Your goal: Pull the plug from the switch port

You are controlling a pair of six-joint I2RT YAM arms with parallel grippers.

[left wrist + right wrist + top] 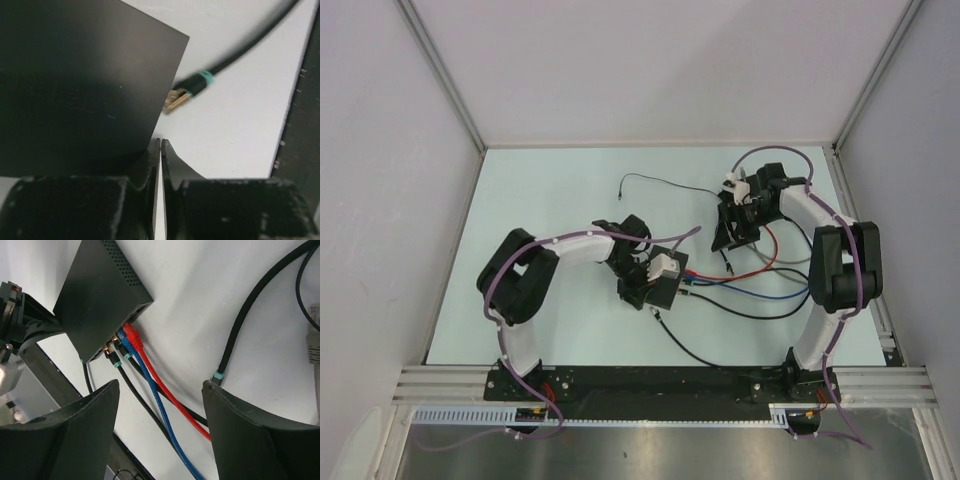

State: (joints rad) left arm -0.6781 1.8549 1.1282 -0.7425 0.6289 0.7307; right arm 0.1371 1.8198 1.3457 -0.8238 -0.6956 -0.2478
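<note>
Overhead and wrist views of a two-arm rig at a pale bench (pixel 550 190). A flat black box (pixel 95 295) lies near the bench's middle, with the left arm reaching over it. The switch port (pixel 131 326) is one of the small sockets along the box's long edge, which faces the right arm's side; which socket cannot be told.

A red cable (pixel 167 390) and a blue cable (pixel 156 405) are plugged into that edge side by side. Beside them sit black leads with teal rings. All of these cables trail across the bench toward the right arm.

In the left wrist view, a black plug (pixel 192 87) with a teal ring and a gold tip lies at the box's edge. It is free, not seated.

- **Left hand** (pixel 160 145): its fingers are pressed nearly together with only a thin slit between them, and they hold nothing. It lies just beside the box's corner and near the black plug, but apart from it.
- **Right hand** (pixel 160 384): its fingers are spread wide and hold nothing. It hangs above the cables, well apart from the box.

A grey plug (pixel 312 337) lies loose at the right edge of the right wrist view.
</note>
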